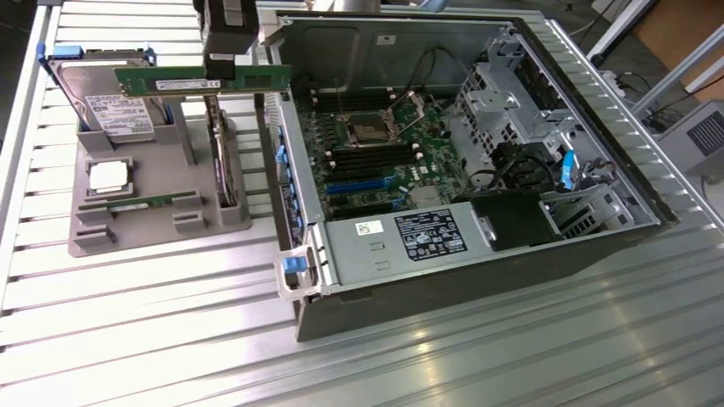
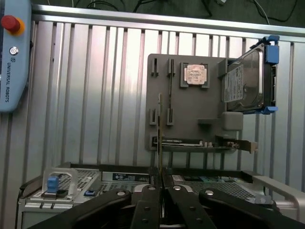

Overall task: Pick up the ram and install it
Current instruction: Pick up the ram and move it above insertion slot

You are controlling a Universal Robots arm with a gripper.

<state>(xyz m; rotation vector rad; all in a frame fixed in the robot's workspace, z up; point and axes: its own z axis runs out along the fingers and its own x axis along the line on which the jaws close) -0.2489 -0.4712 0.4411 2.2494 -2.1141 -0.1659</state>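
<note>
Gripper [image 1: 219,64] body, cropped above

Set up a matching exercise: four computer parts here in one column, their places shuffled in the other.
1 slim green ram stick
2 square silver CPU chip
3 silver hard drive with blue brackets
4 green motherboard

a inside the open grey computer case
b propped at the grey plastic holder's end
c flat in the holder's square recess
d clamped in the black gripper

Pairs: 1-d, 2-c, 3-b, 4-a

You saw your gripper [image 2: 160,183] as matt black: 4 angular linkage bars [image 2: 90,210], each capped by a round silver pin [image 2: 120,193]. At the exterior view's 11 o'clock, its housing [image 1: 232,21] looked dark grey.
</note>
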